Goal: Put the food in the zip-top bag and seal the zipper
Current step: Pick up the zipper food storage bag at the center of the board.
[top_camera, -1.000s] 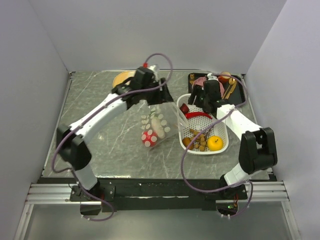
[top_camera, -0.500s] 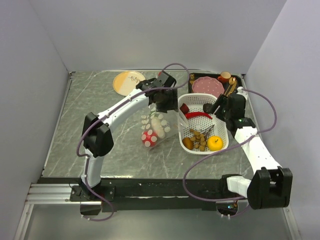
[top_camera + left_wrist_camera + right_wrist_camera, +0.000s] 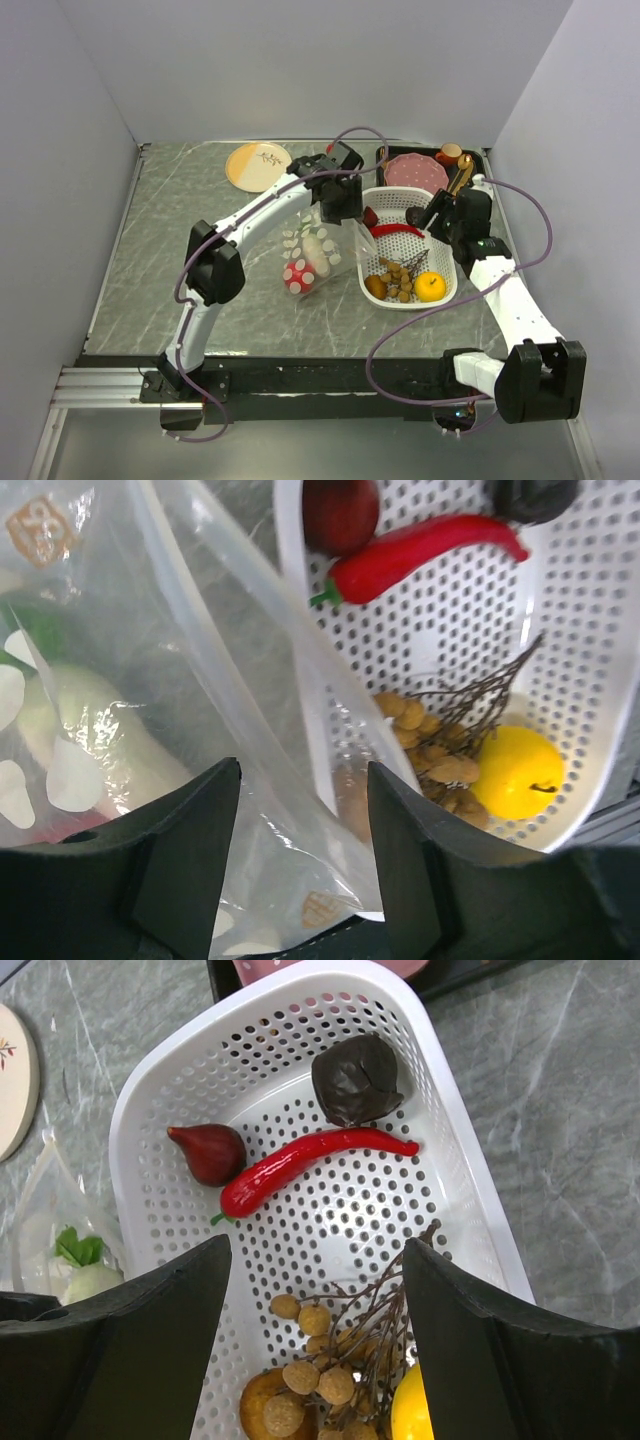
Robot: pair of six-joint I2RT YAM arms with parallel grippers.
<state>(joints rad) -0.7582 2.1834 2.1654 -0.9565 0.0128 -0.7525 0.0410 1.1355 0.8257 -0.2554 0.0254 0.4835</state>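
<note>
**Two arms work over the white basket on the marbled worktop, with the zip-top bag slumped against the basket's left wall.**

My right pincer hangs spread and empty above the basket. My left pincer, also spread, straddles the bag's edge at the basket's rim. A white-and-green vegetable is inside the bag. The yellow fruit, red chilli and nuts lie in the basket. I judge the bag's edge the next grasp: close my left pincer on it and keep the bag tilted toward the basket. The bag's orange logo is unreadable.
</note>
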